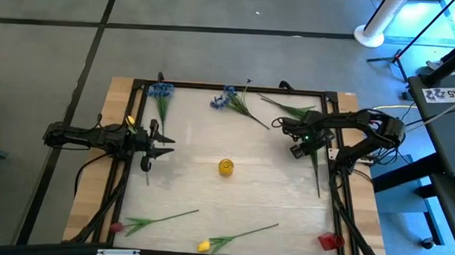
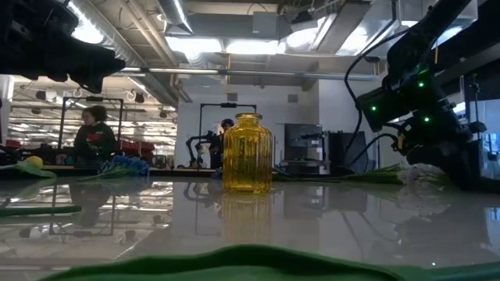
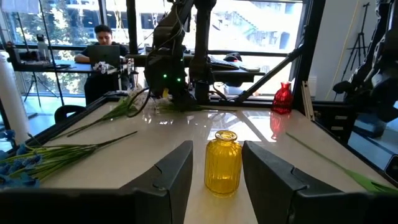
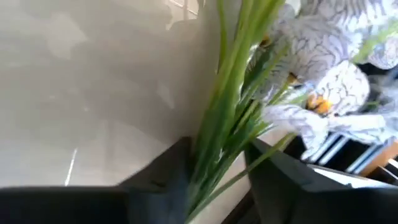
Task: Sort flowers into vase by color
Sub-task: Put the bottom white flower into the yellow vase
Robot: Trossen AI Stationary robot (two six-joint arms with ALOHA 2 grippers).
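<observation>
The white-lavender artificial flower with long green leaves (image 4: 323,93) is lying at the upper right of the desk in the high view, and its green stems are passing between the dark fingers of the right gripper (image 4: 217,168). In the right wrist view the jaws are closing around the stem bundle; whether they are fully clenched on it cannot be told. The step in hand appears to be the pickup of this flower.

The ribbed yellow glass vase (image 1: 225,167) is standing upright at the centre of the pale desk (image 1: 271,191), well apart from the grasped stems. The small red glass vase (image 1: 329,241) is standing at the lower right corner.

The blue flowers (image 1: 161,90) are lying along the upper edge, and the yellow flower (image 1: 205,246) and red-pink flower (image 1: 116,227) are lying along the lower edge.

The left gripper (image 1: 165,145) is waiting at centre left, jaws part open on nothing, facing the yellow vase.

The next move likely calls for a secure grip, a lift, then carriage toward the matching vase.
</observation>
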